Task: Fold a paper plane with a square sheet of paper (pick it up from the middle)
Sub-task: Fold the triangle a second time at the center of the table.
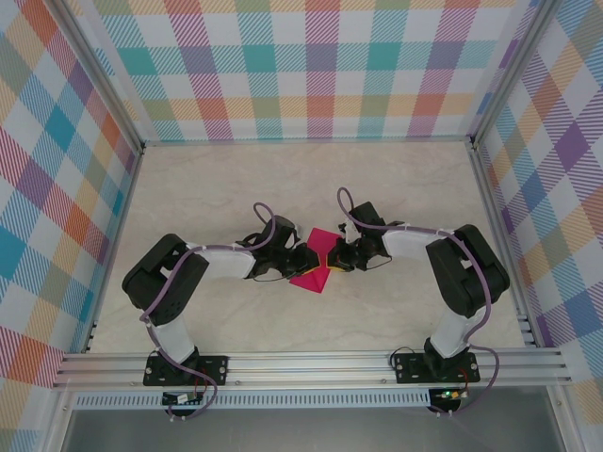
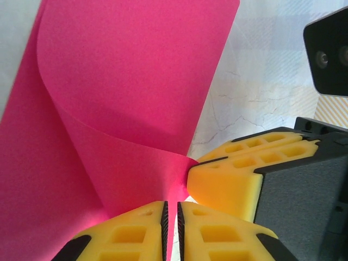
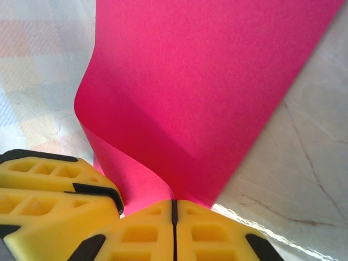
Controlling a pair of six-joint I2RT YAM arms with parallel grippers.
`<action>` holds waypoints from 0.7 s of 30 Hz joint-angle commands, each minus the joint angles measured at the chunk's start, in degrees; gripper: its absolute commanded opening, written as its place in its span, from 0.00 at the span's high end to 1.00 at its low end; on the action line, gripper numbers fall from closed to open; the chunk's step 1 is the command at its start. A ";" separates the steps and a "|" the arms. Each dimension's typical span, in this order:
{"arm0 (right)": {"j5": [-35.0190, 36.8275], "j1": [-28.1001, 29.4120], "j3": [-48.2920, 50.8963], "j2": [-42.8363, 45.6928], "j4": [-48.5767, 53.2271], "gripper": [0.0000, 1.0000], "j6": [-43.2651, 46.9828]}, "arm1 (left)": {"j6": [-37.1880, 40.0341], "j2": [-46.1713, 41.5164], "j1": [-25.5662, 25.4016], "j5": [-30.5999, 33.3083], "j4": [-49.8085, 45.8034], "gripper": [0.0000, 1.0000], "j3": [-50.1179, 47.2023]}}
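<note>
Overhead, the square sheet of paper (image 1: 314, 266) lies curled at the middle of the desk (image 1: 236, 188), with the left claw (image 1: 303, 260) and right claw (image 1: 332, 261) meeting at it; their tips are hard to make out. From the left wrist, the left claw (image 2: 171, 228) is slightly open at the sheet's (image 2: 136, 81) fold, and the right claw (image 2: 217, 162) touches the paper beside it. From the right wrist, the right claw (image 3: 174, 223) is pinched closed on the sheet (image 3: 206, 81), whose top is cut off.

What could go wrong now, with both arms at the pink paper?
The left fingers and right fingers pinch the paper very close together, so pulling apart could tear it. The paper bows in a loose curl, not flat, so a crease might land crooked.
</note>
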State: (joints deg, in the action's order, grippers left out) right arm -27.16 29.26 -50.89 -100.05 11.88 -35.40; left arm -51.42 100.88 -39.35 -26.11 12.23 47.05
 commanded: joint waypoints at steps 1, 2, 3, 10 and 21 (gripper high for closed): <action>0.80 0.19 -1.52 -1.10 1.31 0.93 1.28 | 0.75 0.76 -0.72 -0.94 0.27 0.85 1.11; 0.90 0.19 -1.49 -1.19 1.45 0.93 1.28 | 0.71 0.80 -0.72 -0.96 0.25 0.85 1.16; 0.88 0.16 -1.56 -1.35 1.44 0.93 1.25 | 0.78 0.88 -0.81 -0.96 0.25 0.85 1.11; 1.76 0.19 -1.76 -1.80 1.83 0.93 1.38 | 0.84 1.13 -0.99 -1.14 0.34 0.85 1.11; 2.12 0.19 -2.28 -2.51 2.03 0.93 1.55 | 0.99 1.81 -1.16 -1.01 -0.26 0.85 0.94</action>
State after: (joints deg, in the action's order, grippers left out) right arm -25.30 29.26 -51.51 -101.65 13.15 -35.07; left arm -51.40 101.82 -39.88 -26.13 12.19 47.09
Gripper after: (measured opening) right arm 0.073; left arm 0.154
